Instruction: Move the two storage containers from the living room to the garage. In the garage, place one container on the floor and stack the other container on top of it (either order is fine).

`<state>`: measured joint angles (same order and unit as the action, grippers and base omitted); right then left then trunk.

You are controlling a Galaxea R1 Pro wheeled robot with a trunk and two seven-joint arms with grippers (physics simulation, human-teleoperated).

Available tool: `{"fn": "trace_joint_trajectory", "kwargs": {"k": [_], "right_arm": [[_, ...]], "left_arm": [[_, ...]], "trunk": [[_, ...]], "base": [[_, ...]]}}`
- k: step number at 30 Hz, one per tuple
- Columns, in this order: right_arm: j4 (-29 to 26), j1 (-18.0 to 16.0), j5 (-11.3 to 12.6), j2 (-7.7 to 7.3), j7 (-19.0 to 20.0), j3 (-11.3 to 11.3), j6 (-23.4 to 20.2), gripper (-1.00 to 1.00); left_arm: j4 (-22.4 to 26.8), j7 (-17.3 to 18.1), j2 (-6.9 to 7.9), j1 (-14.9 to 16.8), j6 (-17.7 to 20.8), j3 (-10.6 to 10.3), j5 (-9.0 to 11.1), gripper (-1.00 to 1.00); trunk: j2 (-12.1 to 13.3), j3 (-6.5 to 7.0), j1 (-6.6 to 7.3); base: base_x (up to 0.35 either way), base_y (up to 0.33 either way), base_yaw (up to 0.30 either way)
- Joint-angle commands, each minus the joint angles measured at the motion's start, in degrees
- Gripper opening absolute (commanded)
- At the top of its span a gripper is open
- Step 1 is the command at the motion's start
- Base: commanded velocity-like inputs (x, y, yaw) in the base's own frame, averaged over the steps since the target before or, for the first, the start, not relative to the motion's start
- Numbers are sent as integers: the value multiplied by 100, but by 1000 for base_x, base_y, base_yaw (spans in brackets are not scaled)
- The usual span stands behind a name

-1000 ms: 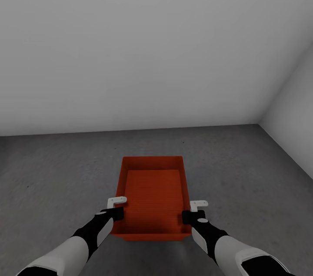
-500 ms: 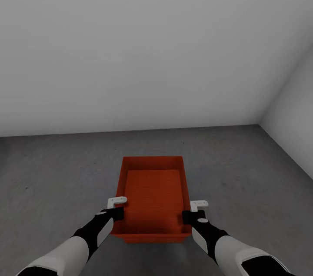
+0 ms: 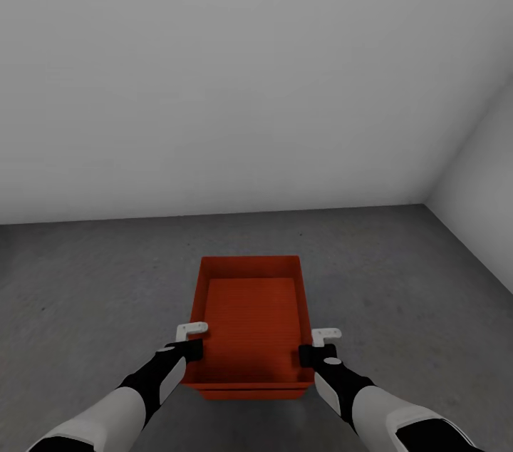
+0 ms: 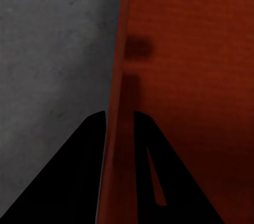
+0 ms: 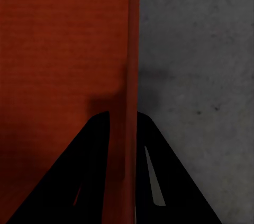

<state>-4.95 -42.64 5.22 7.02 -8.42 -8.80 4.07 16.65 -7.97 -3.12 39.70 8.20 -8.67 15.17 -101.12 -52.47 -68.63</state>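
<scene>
Between my fingers: left gripper (image 4: 119, 115) and right gripper (image 5: 123, 114) each pinch a container (image 3: 249, 316) wall.
Risk: uneven release tilts it onto the floor (image 3: 399, 274).

The head view looks forward and down from above both arms, taking in the concrete floor (image 3: 85, 281), a white wall (image 3: 235, 67) and a corner at the right. The left wrist view sits very close along the left gripper (image 4: 119, 115), straddling the left wall of the storage container (image 3: 249, 309). The right wrist view does likewise at the right gripper (image 5: 124, 114). All three share the container's walls and adjoining floor.
</scene>
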Motion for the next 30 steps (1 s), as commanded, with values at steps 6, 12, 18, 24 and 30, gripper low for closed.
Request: {"fn": "trace_joint_trajectory", "kwargs": {"k": [6, 12, 18, 24, 30], "right_arm": [[20, 1, 84, 10, -28, 27, 33, -100], [20, 1, 84, 10, -28, 27, 33, -100], [20, 1, 84, 10, -28, 27, 33, -100], [20, 1, 84, 10, -28, 29, 33, -100], [20, 1, 84, 10, -28, 27, 33, -100]], "left_arm": [[271, -507, -15, 3, 52, 173, -1, -100], [263, -512, -19, 3, 58, 173, 16, -100], [261, -512, -23, 3, 59, 173, 20, -100], [267, -513, -22, 3, 59, 176, 19, -100], [269, -509, -22, 3, 59, 175, 14, -100]], "trunk": [[-2, -4, 1], [-2, -4, 1], [-2, -4, 1], [-242, -112, -131], [-483, -220, -263]], "base": [[0, 0, 0], [0, 0, 0], [0, 0, 0], [0, 0, 0], [0, 0, 0]]}}
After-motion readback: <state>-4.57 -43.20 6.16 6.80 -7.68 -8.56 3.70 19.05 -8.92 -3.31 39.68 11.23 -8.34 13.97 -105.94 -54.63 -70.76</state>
